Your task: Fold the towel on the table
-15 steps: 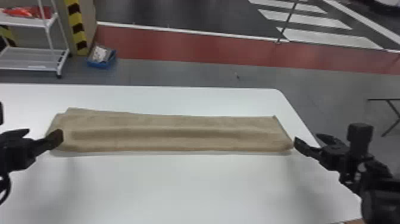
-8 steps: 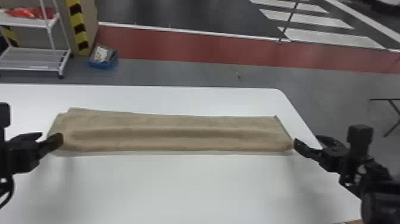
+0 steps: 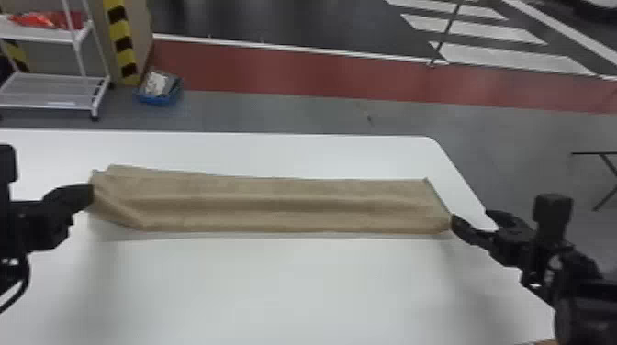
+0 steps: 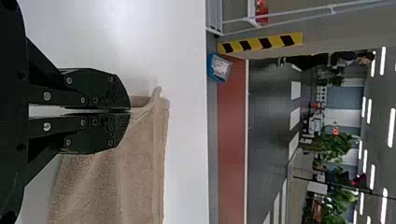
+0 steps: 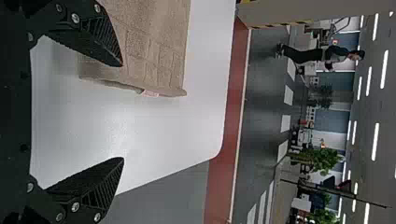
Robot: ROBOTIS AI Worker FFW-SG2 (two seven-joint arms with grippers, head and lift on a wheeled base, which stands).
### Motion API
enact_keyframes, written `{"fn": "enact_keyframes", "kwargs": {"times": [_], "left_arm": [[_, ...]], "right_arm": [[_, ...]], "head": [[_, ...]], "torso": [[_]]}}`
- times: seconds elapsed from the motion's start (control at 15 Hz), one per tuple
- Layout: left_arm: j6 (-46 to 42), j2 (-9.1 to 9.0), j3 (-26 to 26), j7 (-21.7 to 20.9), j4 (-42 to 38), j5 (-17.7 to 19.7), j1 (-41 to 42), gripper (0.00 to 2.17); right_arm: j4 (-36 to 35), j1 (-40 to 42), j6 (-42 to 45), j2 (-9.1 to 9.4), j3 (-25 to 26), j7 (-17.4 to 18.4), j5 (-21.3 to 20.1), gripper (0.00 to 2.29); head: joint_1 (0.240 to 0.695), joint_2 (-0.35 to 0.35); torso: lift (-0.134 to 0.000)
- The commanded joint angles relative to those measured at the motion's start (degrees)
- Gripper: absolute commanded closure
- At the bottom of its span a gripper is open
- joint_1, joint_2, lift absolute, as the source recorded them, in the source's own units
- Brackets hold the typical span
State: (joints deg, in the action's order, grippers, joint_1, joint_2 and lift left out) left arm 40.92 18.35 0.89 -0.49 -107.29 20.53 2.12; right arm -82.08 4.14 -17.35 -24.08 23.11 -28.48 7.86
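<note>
While closed, left tool (image 3: 88, 198) round towel (image 3: 284, 206)

A large indoor hall, its exact use unclear, is laid out partly like a street, with broad white crosswalk stripes (image 3: 473, 30) painted across a glossy dark grey floor (image 3: 284, 18) beside a flat dull-red lane (image 3: 275, 69) edged in white. Long white strip lights (image 5: 375, 142) line the grey ceiling above leafy green plants (image 5: 324, 161) at the far side. Yellow-and-black striped hazard tape (image 3: 120, 30) on a beige upright and a white metal shelf cart (image 3: 50, 87) on dark casters near a smooth white tabletop (image 3: 303, 284) lend the space a workshop look.
</note>
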Motion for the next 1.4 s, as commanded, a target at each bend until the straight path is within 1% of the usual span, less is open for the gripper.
{"fn": "enact_keyframes", "kwargs": {"times": [0.0,0.13,0.2,0.27,0.33,0.4,0.53,0.6,0.73,0.87,1.07,1.2,1.33], "left_arm": [[-1.4,0.2,-2.3,-0.21,1.38,-1.11,-1.85,1.09],[-2.28,-0.15,-2.56,-1.27,3.05,-1.55,-2.03,1.09],[-1.4,-0.15,-3.18,-0.65,4.37,-3.57,-2.82,1.09],[0.0,-0.33,-4.32,-0.56,4.9,-6.56,-2.91,1.09],[0.35,-0.24,-4.5,-0.39,5.16,-6.99,-2.73,1.07],[0.35,-0.24,-4.06,-0.13,5.07,-6.99,-2.38,0.88],[0.18,-0.24,-3.18,0.14,3.93,-6.82,-1.85,0.26],[-0.53,-0.15,-2.48,0.67,3.05,-6.38,-1.68,0.09],[-2.81,-0.07,-1.07,2.42,1.74,-5.59,-1.59,0.08],[-3.69,-0.15,-0.81,2.51,3.05,-4.18,-3.0,0.09],[-3.87,-0.33,-3.71,1.63,8.33,-4.01,-7.04,0.11],[-4.04,-0.42,-5.55,1.37,12.81,-4.01,-10.47,0.19],[-4.04,-0.51,-6.08,0.23,16.32,-3.92,-13.19,0.22]], "right_arm": [[0.08,0.25,0.16,0.09,0.09,0.0,0.14,0.19],[0.08,0.43,0.69,0.17,0.18,0.0,0.05,0.19],[0.25,0.43,0.86,0.17,0.09,0.0,0.05,0.19],[0.52,0.43,1.39,0.17,0.18,0.09,0.05,0.19],[0.6,0.25,1.39,0.17,0.18,0.0,0.05,0.19],[0.69,-0.01,1.39,0.17,0.0,0.0,0.05,0.19],[0.69,-0.45,1.39,0.35,-0.26,0.09,-0.21,0.19],[0.69,-0.54,1.39,0.35,-0.61,0.09,-0.21,0.19],[0.78,-0.54,1.39,0.35,-0.7,0.09,-0.39,0.19],[0.96,-0.54,1.39,0.35,-0.7,0.09,-0.57,0.19],[0.96,-0.36,1.39,0.44,-0.7,0.09,-0.83,0.19],[0.69,-0.01,1.04,0.35,-0.52,0.09,-0.83,0.19],[0.6,0.16,1.04,0.35,-0.26,0.09,-0.92,0.19]], "head": [[0.695,-0.237],[0.695,-0.245],[0.695,-0.252],[0.695,-0.252],[0.695,-0.249],[0.695,-0.247],[0.695,-0.244],[0.695,-0.238],[0.695,-0.227],[0.695,-0.213],[0.695,-0.207],[0.695,-0.214],[0.695,-0.222]], "torso": [[-0.128],[-0.128],[-0.128],[-0.128],[-0.128],[-0.128],[-0.128],[-0.128],[-0.128],[-0.128],[-0.128],[-0.128],[-0.128]]}}
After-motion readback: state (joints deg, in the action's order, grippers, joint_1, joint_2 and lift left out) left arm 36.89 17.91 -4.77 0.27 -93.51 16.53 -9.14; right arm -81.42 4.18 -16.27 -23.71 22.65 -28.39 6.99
